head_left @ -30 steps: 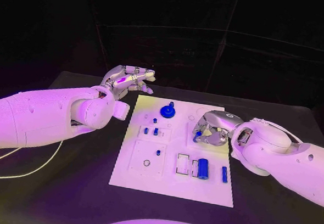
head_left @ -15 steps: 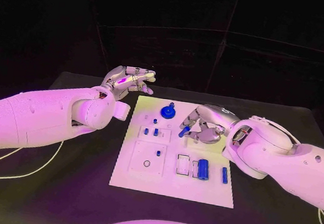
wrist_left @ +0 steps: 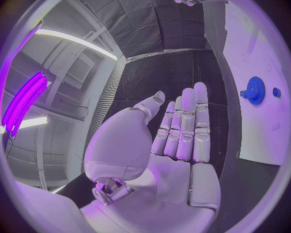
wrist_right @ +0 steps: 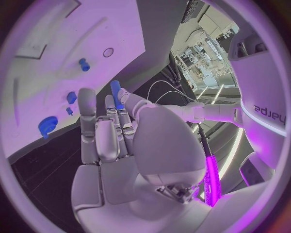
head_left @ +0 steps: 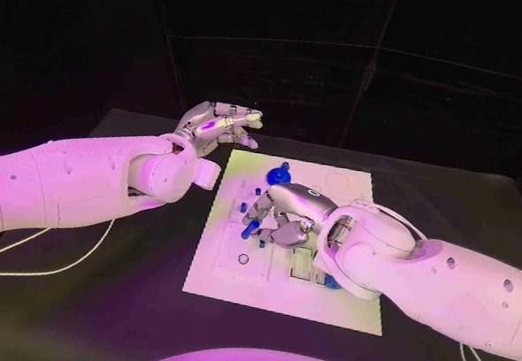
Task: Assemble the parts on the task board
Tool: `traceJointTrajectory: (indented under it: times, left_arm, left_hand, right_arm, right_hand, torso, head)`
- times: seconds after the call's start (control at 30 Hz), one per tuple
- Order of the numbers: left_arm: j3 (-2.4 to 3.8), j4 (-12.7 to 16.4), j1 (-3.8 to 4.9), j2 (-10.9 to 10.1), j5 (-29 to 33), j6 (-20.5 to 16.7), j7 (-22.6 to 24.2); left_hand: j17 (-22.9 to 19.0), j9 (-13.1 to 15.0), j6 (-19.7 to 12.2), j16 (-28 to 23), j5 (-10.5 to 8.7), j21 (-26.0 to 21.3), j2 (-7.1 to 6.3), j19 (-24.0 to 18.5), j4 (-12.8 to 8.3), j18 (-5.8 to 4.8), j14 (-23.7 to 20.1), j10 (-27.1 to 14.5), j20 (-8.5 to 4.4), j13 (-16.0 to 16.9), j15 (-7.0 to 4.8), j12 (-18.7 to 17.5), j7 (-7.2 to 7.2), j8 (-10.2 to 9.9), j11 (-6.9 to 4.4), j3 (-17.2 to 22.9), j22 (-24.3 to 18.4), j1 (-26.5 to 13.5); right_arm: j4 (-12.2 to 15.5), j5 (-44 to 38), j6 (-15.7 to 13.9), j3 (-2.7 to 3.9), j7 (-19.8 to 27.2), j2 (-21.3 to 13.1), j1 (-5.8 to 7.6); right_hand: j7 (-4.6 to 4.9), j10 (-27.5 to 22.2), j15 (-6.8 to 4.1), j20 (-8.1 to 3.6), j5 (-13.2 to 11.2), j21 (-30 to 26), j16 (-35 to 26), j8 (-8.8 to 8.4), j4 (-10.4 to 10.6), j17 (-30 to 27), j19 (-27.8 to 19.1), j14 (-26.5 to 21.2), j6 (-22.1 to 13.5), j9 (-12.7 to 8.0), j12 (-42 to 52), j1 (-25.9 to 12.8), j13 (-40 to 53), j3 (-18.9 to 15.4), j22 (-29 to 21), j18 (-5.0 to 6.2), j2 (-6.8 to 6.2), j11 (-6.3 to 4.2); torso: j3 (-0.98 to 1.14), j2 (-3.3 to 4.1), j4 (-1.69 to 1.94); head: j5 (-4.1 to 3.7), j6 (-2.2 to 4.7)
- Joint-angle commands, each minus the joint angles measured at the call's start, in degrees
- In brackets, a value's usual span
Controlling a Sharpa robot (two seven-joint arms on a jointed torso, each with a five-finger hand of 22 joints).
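Between the right hand's (head_left: 285, 215) thumb and fingers a small blue peg (head_left: 250, 229) is being pinched, hanging over the white board (head_left: 342, 305) lying on the black surface (head_left: 117, 305). Just beyond those fingertips a blue gear (head_left: 278, 176) is standing on the board. Off the board's edge, the left hand (head_left: 217, 124) is hovering, fingers loosely spread, holding nothing.

The right hand (head_left: 280, 214) and its arm lie across the middle of the task board (head_left: 344, 184), blocking access from the right and covering its near-right part. The blue gear (head_left: 278, 175) stands at the far edge. The left hand (head_left: 217, 123) hovers beyond the board's far-left corner, leaving the left side open.
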Motion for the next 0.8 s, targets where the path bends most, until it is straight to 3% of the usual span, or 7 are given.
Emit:
traceJointTrajectory:
  times: [0.03, 0.3, 0.67, 0.8]
  left_arm:
    - [0.01, 0.0, 0.11, 0.0, -0.4, 0.9, 0.2]
    - [0.02, 0.2, 0.11, 0.2, -0.4, 1.0, 0.2]
    - [0.02, 0.1, 0.11, 0.2, -0.4, 0.9, 0.2]
    - [0.01, 0.0, 0.11, 0.3, -0.4, 1.0, 0.2]
  left_hand:
    - [-0.1, 0.1, -0.4, 0.3, 0.11, -0.4, 0.10, -0.1, -0.5, 0.27, -0.4, -0.5, 0.23, 0.1, 0.09, 0.3, 0.05, 0.3, 0.01, 0.0, -0.1, 0.7]
    - [-0.1, 0.1, -0.4, 0.3, 0.11, -0.4, 0.10, -0.1, -0.5, 0.27, -0.4, -0.5, 0.23, 0.1, 0.09, 0.3, 0.05, 0.3, 0.01, 0.0, -0.1, 0.7]
    - [-0.1, 0.1, -0.4, 0.3, 0.11, -0.4, 0.10, -0.1, -0.5, 0.27, -0.4, -0.5, 0.23, 0.1, 0.09, 0.3, 0.05, 0.3, 0.01, 0.0, -0.1, 0.7]
    - [-0.1, 0.1, -0.4, 0.3, 0.11, -0.4, 0.10, -0.1, -0.5, 0.27, -0.4, -0.5, 0.23, 0.1, 0.09, 0.3, 0.05, 0.3, 0.01, 0.0, -0.1, 0.7]
  right_arm:
    - [-1.0, -3.0, 2.4, -0.32, 1.3, 1.2, -0.50]
    - [-2.6, -7.1, 5.4, -1.47, 0.2, 3.0, -1.21]
    - [-3.1, -9.8, 7.7, -1.71, -1.3, 3.2, -1.39]
    - [-3.0, -10.0, 8.0, -1.72, -1.6, 3.3, -1.40]
  right_hand:
    - [0.32, 0.3, -0.04, 0.14, 0.2, 0.3, 0.2, -0.25, 0.1, -0.1, -0.5, 2.0, 0.0, 0.0, -0.3, -0.2, 0.0, 0.4, -0.2, -0.05, -0.32, 0.24]
    - [0.34, 0.3, -0.02, 0.16, 0.2, 0.2, 0.1, -0.26, 0.0, -0.3, -0.6, 2.0, 0.0, 0.0, -0.4, -0.4, 0.0, 0.5, -0.3, -0.03, -0.39, 0.27]
    - [0.30, 0.4, -0.01, 0.19, 0.2, 0.2, 0.0, -0.21, 0.0, -0.3, -0.7, 2.0, 0.1, 0.1, -0.4, -0.5, 0.1, 0.7, -0.4, -0.01, -0.41, 0.24]
    - [0.30, 0.4, -0.01, 0.19, 0.2, 0.2, 0.0, -0.21, 0.0, -0.3, -0.7, 2.0, 0.1, 0.1, -0.4, -0.5, 0.1, 0.7, -0.4, -0.01, -0.41, 0.24]
  torso:
    - [0.03, 0.01, -0.17]
    - [0.04, -0.06, -0.10]
    - [0.05, -0.09, -0.27]
    - [0.06, 0.00, -0.10]
  head:
    - [0.60, -0.28]
    - [0.87, -0.57]
    - [1.04, -0.40]
    - [0.93, -0.30]
